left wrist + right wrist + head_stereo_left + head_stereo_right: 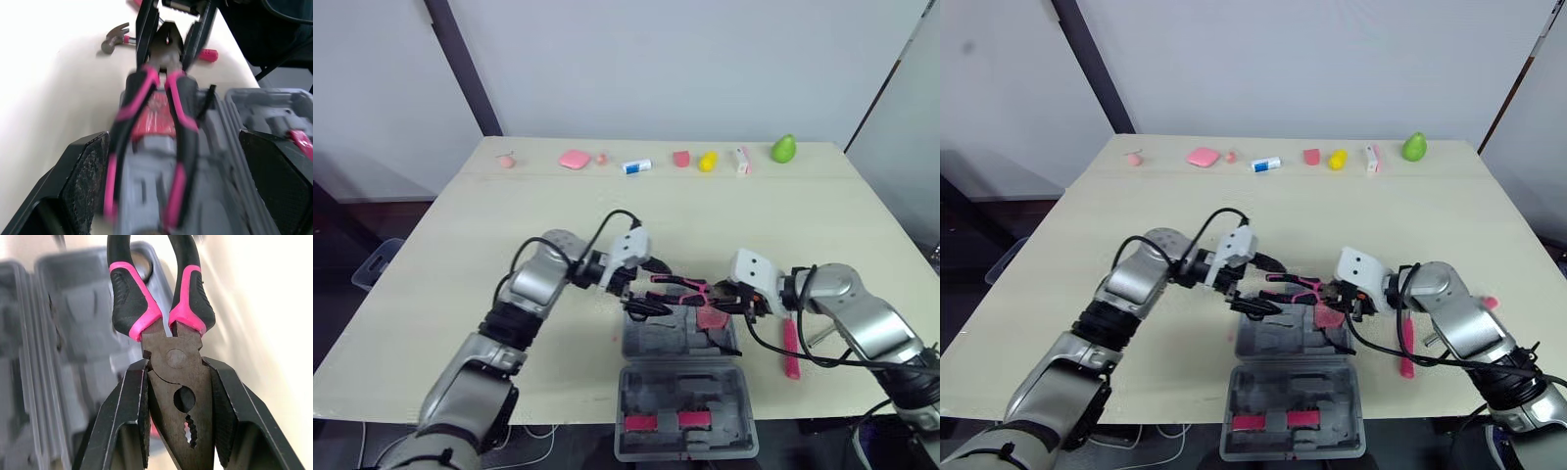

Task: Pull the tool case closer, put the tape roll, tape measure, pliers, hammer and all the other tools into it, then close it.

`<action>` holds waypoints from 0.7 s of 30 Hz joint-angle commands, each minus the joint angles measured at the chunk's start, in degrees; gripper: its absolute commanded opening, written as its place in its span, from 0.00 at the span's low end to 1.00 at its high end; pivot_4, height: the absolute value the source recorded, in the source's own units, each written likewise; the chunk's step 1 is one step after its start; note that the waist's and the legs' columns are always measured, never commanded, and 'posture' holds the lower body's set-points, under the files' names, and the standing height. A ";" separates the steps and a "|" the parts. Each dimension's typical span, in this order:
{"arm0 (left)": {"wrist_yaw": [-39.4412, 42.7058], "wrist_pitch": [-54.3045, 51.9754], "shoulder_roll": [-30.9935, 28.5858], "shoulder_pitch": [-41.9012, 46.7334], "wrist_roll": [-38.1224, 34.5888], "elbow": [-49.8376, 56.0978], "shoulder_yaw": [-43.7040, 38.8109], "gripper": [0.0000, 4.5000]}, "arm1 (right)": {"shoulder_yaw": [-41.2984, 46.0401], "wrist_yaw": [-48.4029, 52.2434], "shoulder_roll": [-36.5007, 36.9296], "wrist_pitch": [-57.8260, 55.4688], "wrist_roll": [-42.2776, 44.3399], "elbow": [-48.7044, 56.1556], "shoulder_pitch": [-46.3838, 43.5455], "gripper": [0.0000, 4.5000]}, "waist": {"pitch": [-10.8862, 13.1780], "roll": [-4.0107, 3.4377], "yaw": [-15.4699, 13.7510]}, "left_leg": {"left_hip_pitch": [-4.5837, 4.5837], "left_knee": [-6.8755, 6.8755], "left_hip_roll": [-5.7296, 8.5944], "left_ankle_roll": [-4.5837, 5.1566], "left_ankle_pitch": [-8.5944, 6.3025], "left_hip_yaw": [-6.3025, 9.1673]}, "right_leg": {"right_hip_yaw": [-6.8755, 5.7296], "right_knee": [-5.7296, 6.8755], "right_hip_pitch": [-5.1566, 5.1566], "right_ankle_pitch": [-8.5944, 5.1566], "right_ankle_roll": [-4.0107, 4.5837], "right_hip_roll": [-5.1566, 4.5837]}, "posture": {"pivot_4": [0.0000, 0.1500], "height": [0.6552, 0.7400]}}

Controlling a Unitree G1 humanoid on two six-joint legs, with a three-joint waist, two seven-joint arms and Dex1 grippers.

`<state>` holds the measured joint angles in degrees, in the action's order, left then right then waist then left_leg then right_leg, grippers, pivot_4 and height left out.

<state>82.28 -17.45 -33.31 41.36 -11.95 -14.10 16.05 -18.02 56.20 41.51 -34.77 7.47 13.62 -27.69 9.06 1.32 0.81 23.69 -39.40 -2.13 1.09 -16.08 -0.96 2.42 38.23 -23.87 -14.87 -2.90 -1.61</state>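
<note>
The grey tool case (658, 345) lies open at the table's front edge, its lid (685, 423) folded toward me. Over its tray hang the pink-and-black pliers (685, 286). My right gripper (722, 295) is shut on the pliers' metal head (183, 377). My left gripper (656, 287) stands open with a finger (83, 176) on each side of the pliers' handles (181, 107), not touching them. A red tool (154, 120) lies in the tray beneath the pliers. The hammer (791, 350), pink-handled, lies on the table to the right of the case, beside my right arm.
Small items line the table's far edge: a pink piece (574, 159), a blue-and-white tube (637, 165), a red block (681, 158), a yellow one (707, 162) and a green pear shape (784, 149). Bare tabletop lies between them and the case.
</note>
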 commanded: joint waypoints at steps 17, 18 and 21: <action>10.19 7.88 -22.86 -23.79 -18.49 15.98 -17.59 0.99 | -9.84 2.88 2.32 1.66 -8.04 8.58 0.41 0.23 | 0.03 -0.05 -0.26 | -0.01 -0.03 -0.03 0.01 -0.01 0.00 | -0.05 0.10 -0.03 -0.01 0.01 -0.08 | 1.00 1.00; 10.18 7.52 -23.02 -24.03 -19.12 16.61 -17.89 0.99 | -10.41 2.78 1.91 1.69 -8.69 8.31 0.12 0.23 | 0.03 -0.06 -0.30 | -0.01 -0.05 -0.02 0.01 -0.01 -0.01 | -0.06 0.15 -0.03 -0.01 0.01 -0.08 | 1.00 1.00; 9.68 6.95 -23.62 -24.27 -19.95 17.99 -18.25 0.99 | -12.72 2.08 -0.23 0.99 -11.26 6.65 -1.44 0.23 | 0.04 -0.06 -0.15 | -0.02 -0.12 -0.01 0.01 0.00 -0.02 | -0.05 0.25 -0.03 -0.01 0.01 -0.06 | 1.00 1.00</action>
<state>88.99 -10.80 -56.02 16.86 -30.66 1.86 -0.10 -31.06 59.01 41.88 -33.72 -2.68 19.41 -27.63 9.10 1.26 0.66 23.65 -39.55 -2.14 1.10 -16.08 -0.99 2.37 38.53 -23.90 -14.88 -2.89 -1.67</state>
